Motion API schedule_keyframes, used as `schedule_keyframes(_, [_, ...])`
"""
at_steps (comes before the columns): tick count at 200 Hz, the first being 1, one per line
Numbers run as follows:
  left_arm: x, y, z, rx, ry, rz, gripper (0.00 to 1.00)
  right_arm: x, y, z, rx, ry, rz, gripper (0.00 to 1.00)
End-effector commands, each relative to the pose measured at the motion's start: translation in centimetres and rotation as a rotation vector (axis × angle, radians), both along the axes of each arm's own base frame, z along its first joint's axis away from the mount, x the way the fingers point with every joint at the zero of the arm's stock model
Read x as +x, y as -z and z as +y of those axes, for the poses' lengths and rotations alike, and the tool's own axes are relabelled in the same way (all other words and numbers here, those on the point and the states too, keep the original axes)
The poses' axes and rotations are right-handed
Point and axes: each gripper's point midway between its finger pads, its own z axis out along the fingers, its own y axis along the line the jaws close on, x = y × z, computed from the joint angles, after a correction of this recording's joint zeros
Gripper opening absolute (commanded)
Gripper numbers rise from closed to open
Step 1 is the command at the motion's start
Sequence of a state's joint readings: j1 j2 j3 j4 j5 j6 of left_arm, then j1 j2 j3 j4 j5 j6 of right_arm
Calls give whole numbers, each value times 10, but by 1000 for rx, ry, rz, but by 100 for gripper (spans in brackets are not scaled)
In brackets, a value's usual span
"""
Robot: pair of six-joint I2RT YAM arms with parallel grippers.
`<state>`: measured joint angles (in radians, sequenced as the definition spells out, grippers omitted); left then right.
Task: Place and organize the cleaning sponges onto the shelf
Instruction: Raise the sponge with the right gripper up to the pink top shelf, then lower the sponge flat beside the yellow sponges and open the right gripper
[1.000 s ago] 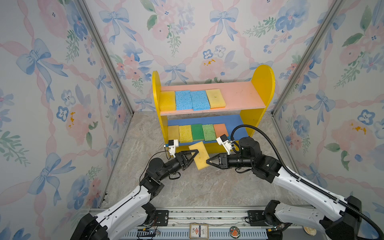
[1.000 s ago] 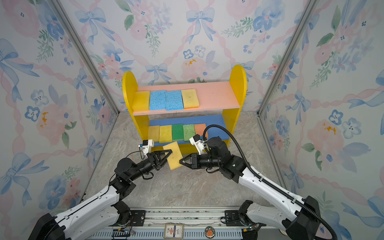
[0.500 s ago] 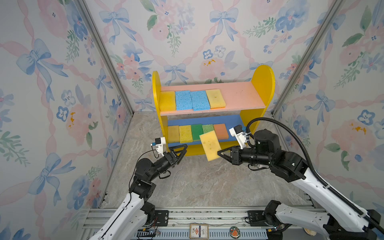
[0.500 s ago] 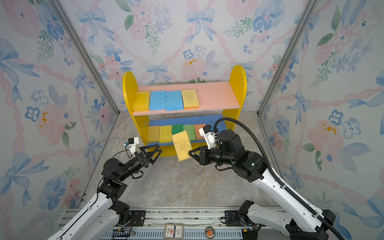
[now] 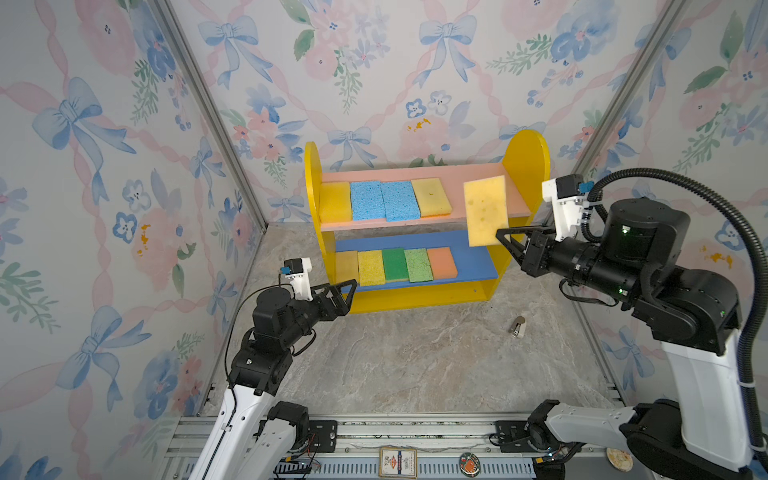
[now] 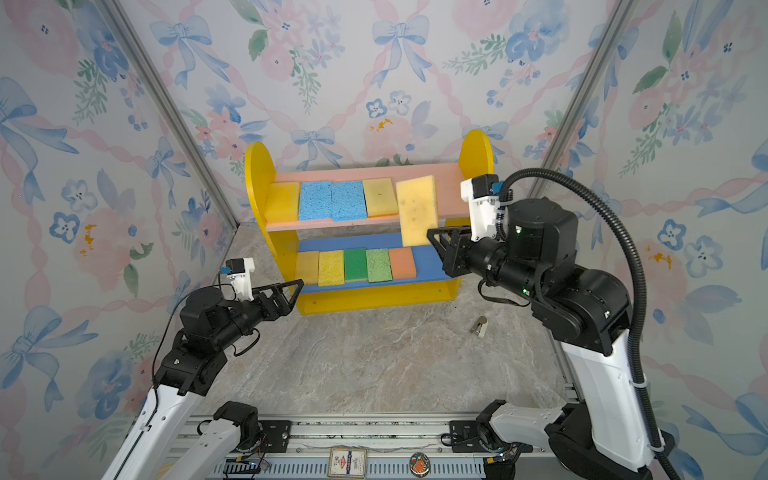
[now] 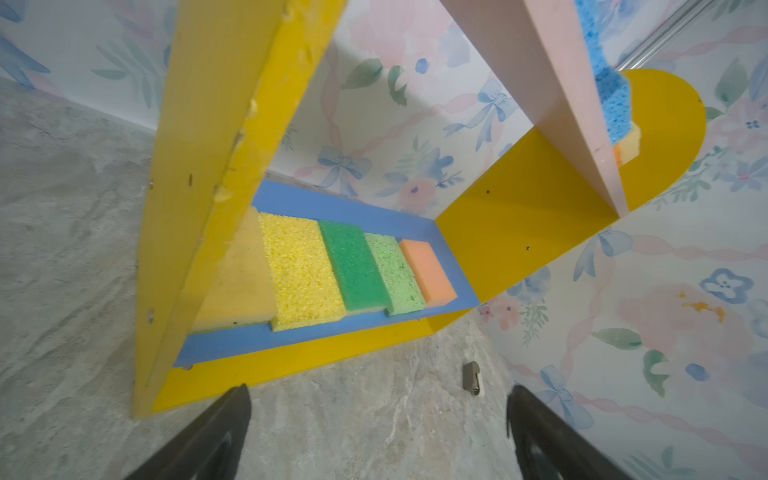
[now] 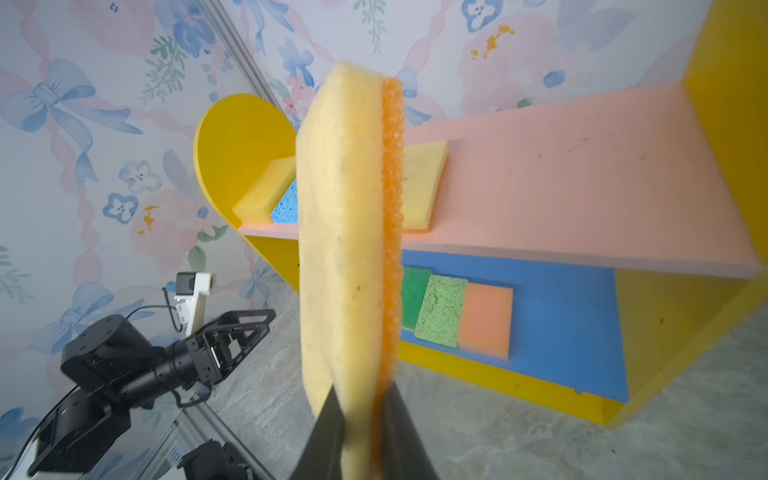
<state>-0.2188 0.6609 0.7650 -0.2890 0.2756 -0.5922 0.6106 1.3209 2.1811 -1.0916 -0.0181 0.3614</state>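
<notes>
My right gripper is shut on the lower edge of a yellow sponge with an orange scrub face. It holds the sponge upright in the air in front of the right part of the shelf's pink upper board. That board carries a yellow, two light blue and another yellow sponge. The blue lower board holds two yellow, a dark green, a light green and an orange sponge. My left gripper hangs open and empty, low by the shelf's left front corner.
A small grey metal piece lies on the stone floor right of the shelf's front. Floral walls close in on three sides. The shelf's yellow side panels rise above the upper board. A metal rail runs along the front edge.
The left gripper let go of the yellow sponge, opened wide and drew back to the left. The right gripper carried the sponge up and to the right, to the upper board's height.
</notes>
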Motion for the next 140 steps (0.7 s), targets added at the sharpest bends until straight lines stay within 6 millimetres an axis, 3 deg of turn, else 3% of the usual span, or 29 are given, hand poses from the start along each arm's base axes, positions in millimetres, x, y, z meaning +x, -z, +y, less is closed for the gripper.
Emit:
schedule_keyframes(1, [0,19,30,200,-114,-4,98,28,22,-4,-145,20,72,19])
schedule_keyframes(23, [1,31,46,261,-194,1,98,58,22,-2,-142,17,89,19])
schedule_keyframes(56, [-8,21,59,263,-261,-66,98,100,29,-8,-61,24,135,19])
schedule_keyframes(59, [-7,33,60,274,-264,-43,98,103,29,-10,-54,25,135,19])
schedule_keyframes(67, [-8,38,63,283,-279,-40,98,110,30,-13,-37,28,141,18])
schedule_keyframes(87, [-8,50,71,303,-315,-29,98,123,31,-16,27,8,164,18])
schedule_keyframes(140, [-6,52,69,311,-301,-23,98,138,44,-8,100,-51,233,18])
